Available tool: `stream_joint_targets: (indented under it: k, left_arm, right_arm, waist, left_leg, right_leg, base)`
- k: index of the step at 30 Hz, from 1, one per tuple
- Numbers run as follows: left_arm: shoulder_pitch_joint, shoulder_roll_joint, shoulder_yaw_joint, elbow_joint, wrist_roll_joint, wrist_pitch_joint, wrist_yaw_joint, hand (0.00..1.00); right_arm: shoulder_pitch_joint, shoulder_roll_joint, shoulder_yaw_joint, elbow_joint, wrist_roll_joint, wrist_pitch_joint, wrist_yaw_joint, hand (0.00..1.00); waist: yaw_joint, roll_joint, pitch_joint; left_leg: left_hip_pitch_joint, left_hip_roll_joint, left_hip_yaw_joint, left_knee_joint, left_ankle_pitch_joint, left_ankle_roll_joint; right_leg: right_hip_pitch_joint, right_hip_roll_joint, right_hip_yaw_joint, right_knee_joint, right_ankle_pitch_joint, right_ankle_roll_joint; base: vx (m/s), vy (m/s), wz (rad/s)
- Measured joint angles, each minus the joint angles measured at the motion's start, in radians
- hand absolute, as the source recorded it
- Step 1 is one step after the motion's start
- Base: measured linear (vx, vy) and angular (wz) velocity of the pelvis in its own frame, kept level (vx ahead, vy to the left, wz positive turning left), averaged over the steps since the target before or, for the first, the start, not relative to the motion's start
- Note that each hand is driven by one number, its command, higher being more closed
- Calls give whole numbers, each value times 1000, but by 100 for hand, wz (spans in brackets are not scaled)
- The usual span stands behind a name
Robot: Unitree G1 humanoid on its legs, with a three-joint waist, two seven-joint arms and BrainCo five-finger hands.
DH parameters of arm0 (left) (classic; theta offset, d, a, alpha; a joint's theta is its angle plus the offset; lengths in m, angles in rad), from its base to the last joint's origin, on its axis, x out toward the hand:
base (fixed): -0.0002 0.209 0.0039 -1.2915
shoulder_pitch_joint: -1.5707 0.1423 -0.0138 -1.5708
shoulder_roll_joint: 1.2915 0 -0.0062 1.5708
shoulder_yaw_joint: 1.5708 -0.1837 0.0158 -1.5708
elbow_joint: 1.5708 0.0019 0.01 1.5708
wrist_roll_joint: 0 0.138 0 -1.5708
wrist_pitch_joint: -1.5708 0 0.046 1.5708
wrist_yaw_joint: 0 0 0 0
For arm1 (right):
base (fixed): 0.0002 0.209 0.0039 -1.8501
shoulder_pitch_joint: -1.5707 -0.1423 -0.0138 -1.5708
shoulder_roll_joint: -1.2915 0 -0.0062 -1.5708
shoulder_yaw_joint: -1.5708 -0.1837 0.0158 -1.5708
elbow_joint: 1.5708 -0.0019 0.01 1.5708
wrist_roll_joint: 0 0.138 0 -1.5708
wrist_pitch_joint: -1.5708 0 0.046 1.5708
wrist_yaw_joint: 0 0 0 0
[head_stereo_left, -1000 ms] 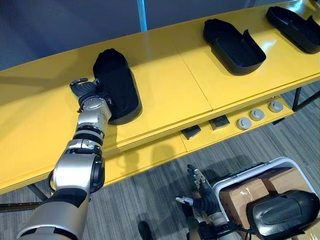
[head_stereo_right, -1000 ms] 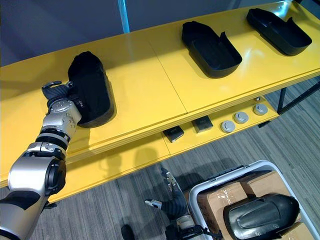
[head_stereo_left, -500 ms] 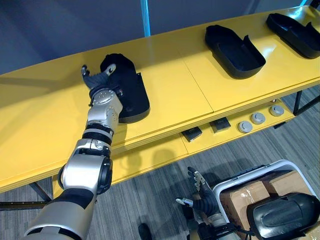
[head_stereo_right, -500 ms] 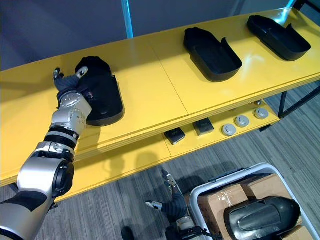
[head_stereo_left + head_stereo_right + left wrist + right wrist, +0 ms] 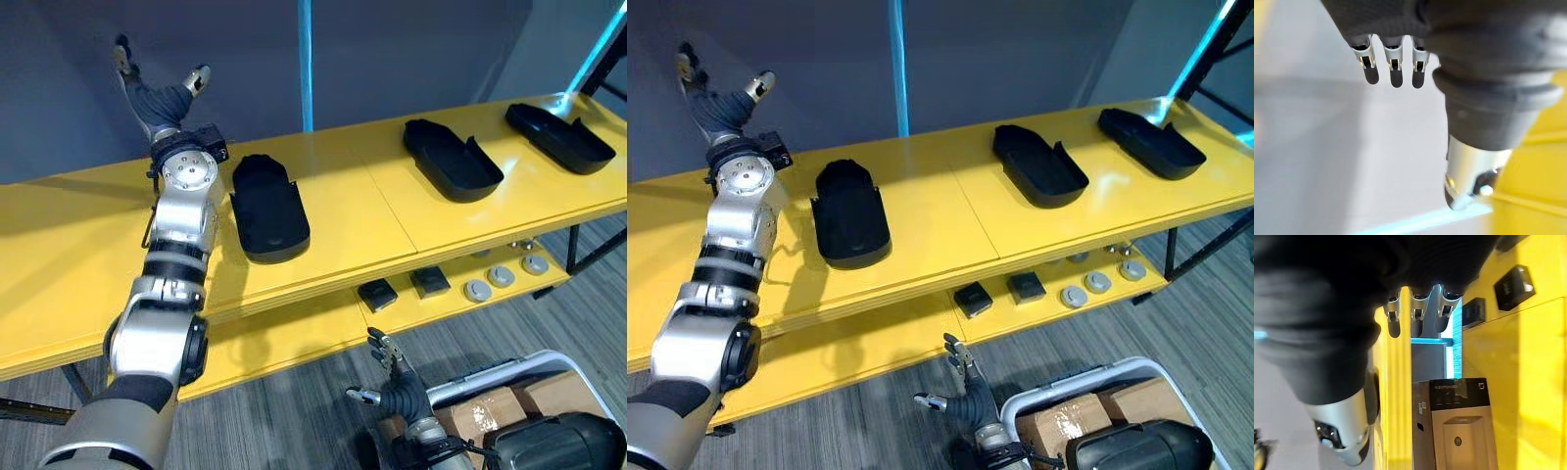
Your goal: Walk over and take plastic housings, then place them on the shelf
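**L hand** (image 5: 162,96): raised above the rear of the shelf, fingers and thumb spread wide, holding nothing. L wrist view shows the fingers (image 5: 1393,68) straight, w/ nothing past them but wall.

**R hand** (image 5: 400,397): about level with the top tier, in front of the shelf, fingers loosely splayed, empty.

**Nearest housing** (image 5: 267,208): lies flat on the top tier of the yellow shelf (image 5: 372,211), just beside the L forearm and apart from the hand.

**Middle housing** (image 5: 451,162) and **far housing** (image 5: 558,137): same tier, toward the R, well apart from each other, open side up w/ a raised wall at one end.

**Spare housing** (image 5: 558,443): sits in the white-rimmed bin (image 5: 534,358) on cartons, near the R hand.

**Lower tier:** small black boxes (image 5: 375,292) and grey discs (image 5: 502,277).

**Handling (est.):**
- Thin-walled moulded shell, so prob. stiff and light for its length.
- Smooth black finish, so likely slippery under the fingertips.
- Unlikely to be fragile, though an edge could scuff.
- Best hold is across the width at mid-length, thumb on one side wall and fingers on the other.
- An end grip would let the long body swing.

**Markings:** no label or writing visible on any housing. The carton (image 5: 1459,431) in R wrist view has a dark printed band and an outline drawing, but the text is not legible.
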Motion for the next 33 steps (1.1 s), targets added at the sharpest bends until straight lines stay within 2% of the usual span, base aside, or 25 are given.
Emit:
stream_joint_targets:
  k: [3,5,7,9,11,14,19,27,29,33]
  left_arm:
    - [242,-71,-30,-193,17,-57,-39,100]
    - [526,-139,-100,-333,-9,-105,-101,100]
    - [673,-182,-168,-382,-60,-118,-172,100]
    - [759,-202,-209,-408,-94,-121,-239,100]
    - [826,-208,-235,-424,-95,-133,-295,100]
    - [853,-215,-234,-420,-105,-139,-343,100]
    - [838,-223,-235,-342,-123,-144,-389,100]
    - [579,-241,-236,-124,-143,-143,-358,100]
    - [491,-244,-236,-66,-142,-143,-339,100]
    - [394,-246,-236,14,-143,-138,-312,100]
  right_arm:
    - [11,15,-44,1,-11,0,-1,0]
    - [6,36,-97,1,-23,0,-12,0]
    - [2,45,-128,2,-24,0,-32,0]
    - [-1,44,-139,5,-24,0,-44,0]
    - [8,45,-142,8,-25,-1,-50,0]
    - [16,44,-145,46,-28,-2,-54,0]
    - [15,45,-145,68,-28,-2,-56,0]
    - [-22,43,-94,73,-28,-3,-56,0]
    - [-38,43,-94,73,-28,-3,-57,0]
    - [-51,36,-94,73,-28,-3,-60,0]
  waist:
    - [11,5,-29]
    - [35,6,-48]
    - [49,6,-51]
    - [52,9,-53]
    - [51,24,-75]
    - [52,39,-83]
    - [43,44,-84]
    - [17,49,-32]
    - [0,49,-11]
    - [-4,50,18]
  left_leg:
    - [7,-3,-37,-7,6,0]
    - [7,-6,-42,-11,5,-1]
    - [0,-9,-50,-12,5,-1]
    - [-10,-10,-54,-12,1,1]
    - [-28,-9,-51,-12,3,-1]
    - [-38,-8,-32,-12,11,-1]
    - [-71,-2,-14,-8,16,-4]
    - [-119,3,34,-8,16,-6]
    - [-130,3,40,-8,16,-6]
    - [-130,4,59,-8,16,-6]
  right_leg:
    - [26,-5,-40,1,-11,2]
    - [28,-6,-45,2,-16,3]
    - [27,-10,-56,3,-20,3]
    - [24,-13,-65,3,-22,5]
    - [4,-13,-63,4,-22,7]
    - [-19,-9,-43,9,-14,4]
    - [-73,-3,-28,23,-10,1]
    - [-149,1,23,24,8,0]
    - [-160,0,29,21,13,0]
    - [-166,2,46,16,16,-1]
  base:
    - [7,7,37]
    - [-26,15,14]
    - [-42,13,16]
    - [-52,12,12]
    - [-25,2,-3]
    - [17,-1,-16]
    - [21,-6,-13]
    - [2,14,-18]
    - [25,38,-9]
    - [36,42,-13]
